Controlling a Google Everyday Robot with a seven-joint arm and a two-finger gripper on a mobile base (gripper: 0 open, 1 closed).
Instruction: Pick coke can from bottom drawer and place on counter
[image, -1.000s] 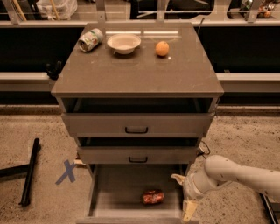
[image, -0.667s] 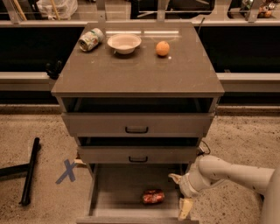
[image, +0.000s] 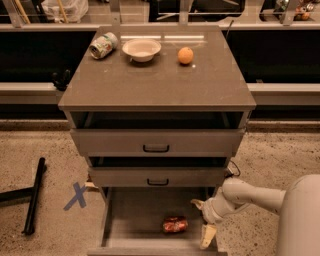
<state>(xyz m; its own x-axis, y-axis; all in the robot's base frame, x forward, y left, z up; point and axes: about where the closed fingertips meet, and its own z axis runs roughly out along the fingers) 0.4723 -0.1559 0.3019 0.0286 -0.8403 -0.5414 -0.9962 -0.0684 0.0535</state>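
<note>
End effector (image: 202, 220) has its fingers spread at the right side of the open bottom drawer (image: 142, 210), just right of the coke can (image: 175, 224), which lies on its side on the drawer floor near the front. No lettering is legible on it or on the green-and-white can (image: 103, 45) near the tabletop's (image: 160, 85) back-left corner. Versus 1.0 s ago, the end effector has shifted slightly left toward the coke can, which is unmoved; the white arm (image: 255, 195) enters from lower right, forearm running left, wrist by the drawer's right wall.
</note>
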